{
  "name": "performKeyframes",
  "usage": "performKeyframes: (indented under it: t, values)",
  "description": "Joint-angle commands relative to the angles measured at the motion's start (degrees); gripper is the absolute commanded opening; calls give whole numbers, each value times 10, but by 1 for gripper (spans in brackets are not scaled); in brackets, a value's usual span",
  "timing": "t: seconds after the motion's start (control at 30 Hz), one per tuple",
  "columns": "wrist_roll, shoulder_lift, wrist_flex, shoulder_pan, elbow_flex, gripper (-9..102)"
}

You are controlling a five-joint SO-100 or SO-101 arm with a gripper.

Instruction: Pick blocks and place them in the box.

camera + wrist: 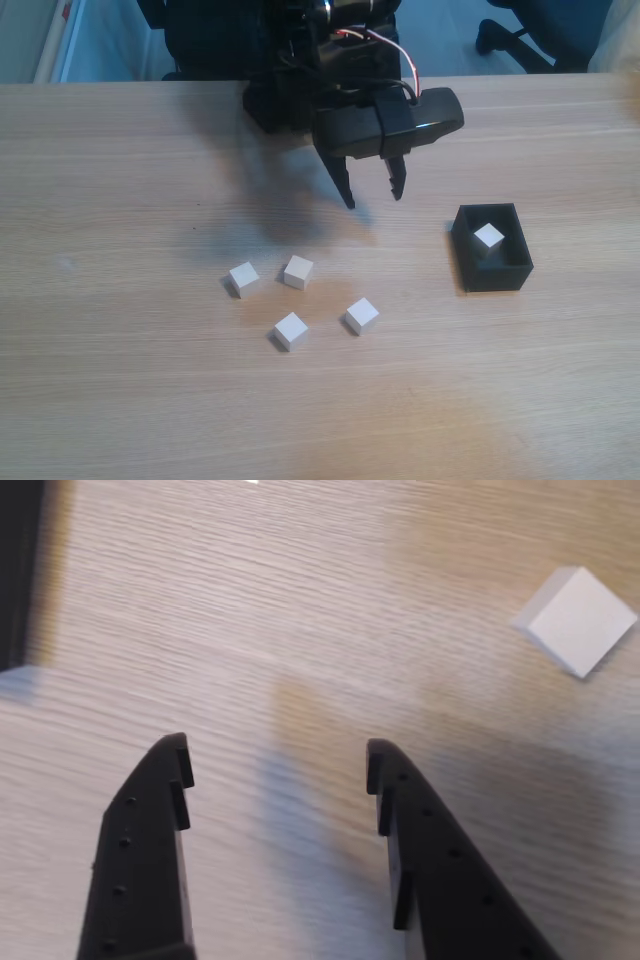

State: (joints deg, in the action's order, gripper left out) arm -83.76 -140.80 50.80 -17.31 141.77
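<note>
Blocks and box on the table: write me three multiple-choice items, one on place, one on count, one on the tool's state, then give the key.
1. Where is the box in the fixed view?
A. Left of the loose blocks
B. Right of the loose blocks
C. Under the tool

2. How many blocks lie on the table outside the box?
A. Two
B. Four
C. Six

3. What is the tool doing?
A. Open, holding nothing
B. Shut on a block
C. Resting inside the box

Key: 1 B, the black box sits at the right, the loose cubes left of it. 2 B, four white cubes lie on the wood, and a fifth is in the box. 3 A, the wrist view shows bare table between its fingers.
</note>
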Motion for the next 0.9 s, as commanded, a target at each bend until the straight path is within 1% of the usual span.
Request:
performKeyframes:
  t: [0.0,0.2,0.33,0.47,0.73,0.87]
  values:
    - [-51,-5,-67,29,20,19]
    - [-132,67,-168,70,33,19]
    - [-158,130,-218,91,17,19]
    - [-163,185,-236,94,-14,19]
    - [-139,289,-278,94,-87,20]
    - [-137,323,-285,96,-117,20]
